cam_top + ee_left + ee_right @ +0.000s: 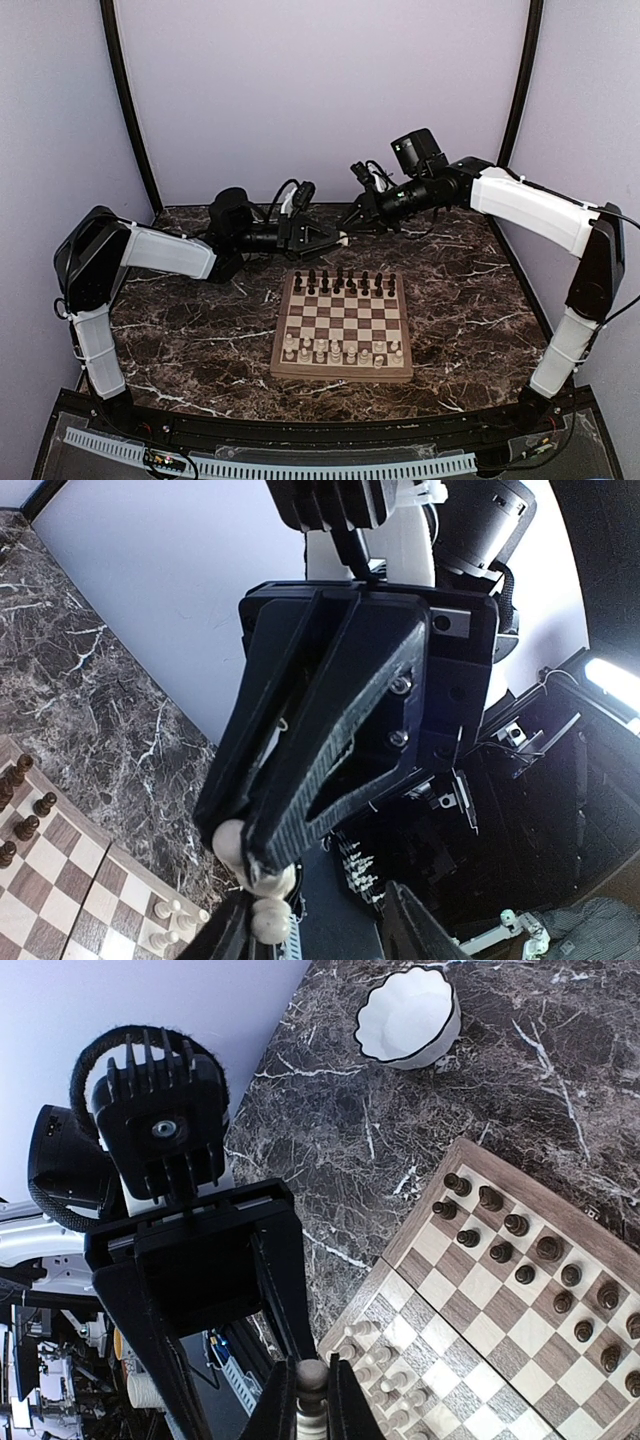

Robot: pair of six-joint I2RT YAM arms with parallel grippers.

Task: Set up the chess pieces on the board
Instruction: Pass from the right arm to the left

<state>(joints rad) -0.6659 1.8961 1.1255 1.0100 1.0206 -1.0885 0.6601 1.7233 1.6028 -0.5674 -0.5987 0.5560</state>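
Note:
The board [281, 332] lies mid-table, with dark pieces [345, 283] in its far rows and cream pieces [340, 350] in its near rows. Both grippers meet in the air behind the board's far edge. My right gripper [352, 225] is shut on a cream-white piece [258, 868], gripping its body in the right wrist view [312, 1405]. My left gripper [335, 238] is open; its fingers [285, 1280] spread around that piece, with one finger [222, 932] close beside it. The left wrist view shows the right gripper [255, 852] pinching the piece.
A small white scalloped dish [408, 1018] stands empty on the dark marble table [190, 340] behind the board. Purple walls close in the back and sides. The board also shows in the wrist views [420, 1222] [60, 870].

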